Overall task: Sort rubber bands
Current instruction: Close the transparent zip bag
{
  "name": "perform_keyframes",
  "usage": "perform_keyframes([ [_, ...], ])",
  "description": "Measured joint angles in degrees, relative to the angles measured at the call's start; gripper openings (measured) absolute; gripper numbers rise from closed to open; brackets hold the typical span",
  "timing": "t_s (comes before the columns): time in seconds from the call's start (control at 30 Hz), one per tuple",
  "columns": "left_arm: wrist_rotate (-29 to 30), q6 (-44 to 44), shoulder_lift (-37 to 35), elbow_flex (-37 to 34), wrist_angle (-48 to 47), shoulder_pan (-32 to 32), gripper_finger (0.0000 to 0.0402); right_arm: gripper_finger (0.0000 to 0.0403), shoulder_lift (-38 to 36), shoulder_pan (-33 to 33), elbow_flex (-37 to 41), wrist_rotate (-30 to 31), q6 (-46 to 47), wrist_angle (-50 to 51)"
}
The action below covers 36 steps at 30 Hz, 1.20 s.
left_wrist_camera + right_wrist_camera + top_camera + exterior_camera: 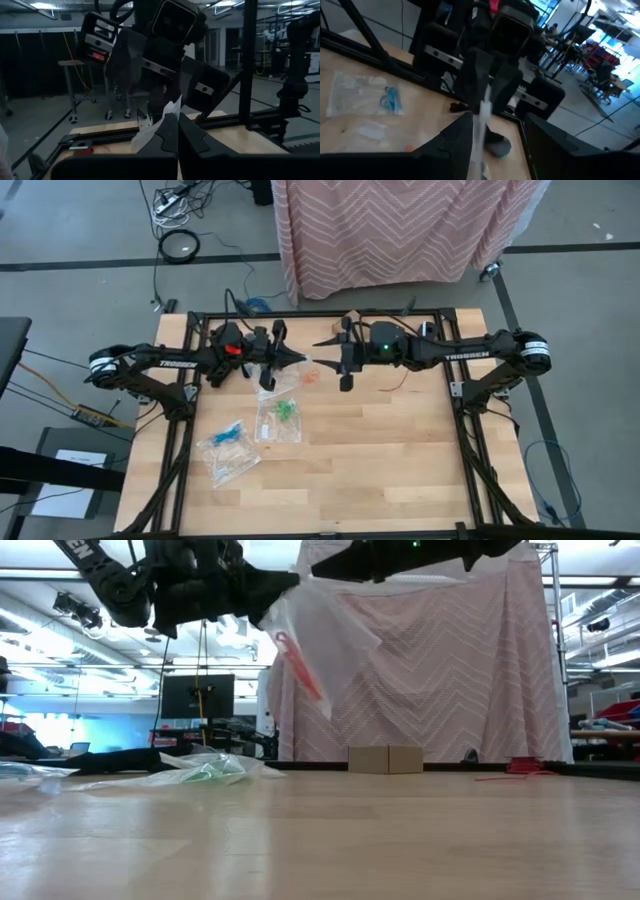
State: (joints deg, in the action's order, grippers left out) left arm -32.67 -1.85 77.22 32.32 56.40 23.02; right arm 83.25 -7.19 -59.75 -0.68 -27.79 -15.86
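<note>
We see both arms raised above the wooden table (pixel 400 450), meeting near the upper centre of the high view. The left gripper (pixel 296 359) has its fingers pressed together, pinching an edge of a clear zip bag (pixel 320 640) that hangs in the air; in the low view this bag droops from the upper centre of the frame with orange rubber bands (pixel 298 662) showing inside it as a reddish streak. In the left wrist view the two dark fingers (pixel 165 137) meet at bottom centre with the pale bag edge (pixel 167 112) caught between them. The right gripper (pixel 345 360) faces the left one from just beside it, fingers spread; in the right wrist view its fingers (pixel 452 142) stand apart at the bottom with the bag's edge in the gap, and we cannot tell whether they touch it. On the table, left of centre in the high view, a second clear bag (pixel 280 416) lies flat holding green rubber bands (pixel 286 409), and a third clear bag (pixel 229 450) below and to the left of it holds blue rubber bands (pixel 229 433). The blue bands also show at the left of the right wrist view (pixel 390 97). A chevron-patterned cloth (pixel 400 225) hangs beyond the table's far edge at the top of the high view.
</note>
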Motion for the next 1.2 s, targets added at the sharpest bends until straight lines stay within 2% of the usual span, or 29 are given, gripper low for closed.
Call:
perform_keyframes([
  [0.33, 2.3, 2.0, 1.3, 0.0, 1.2, -1.8, 0.0000, 0.0158, 0.0, 0.1, 0.0, -3.7, 0.7, -1.1],
  [0.6, 2.6, 1.4, 4.1, 0.0, 10.2, -2.2, 0.0000, 0.0151, 0.0, 0.3, 0.0, -3.7, 1.2, -0.4],
  [0.73, 2.6, 0.8, 4.2, 0.0, 9.5, -2.3, 0.0000, 0.0149, 0.1, 0.3, 0.0, -2.0, 1.1, -0.9],
  [1.2, 4.0, 1.7, 5.3, 0.1, 10.3, -4.0, 0.0000, 0.0123, 0.1, 0.4, 0.0, -3.4, 1.1, -1.3],
])
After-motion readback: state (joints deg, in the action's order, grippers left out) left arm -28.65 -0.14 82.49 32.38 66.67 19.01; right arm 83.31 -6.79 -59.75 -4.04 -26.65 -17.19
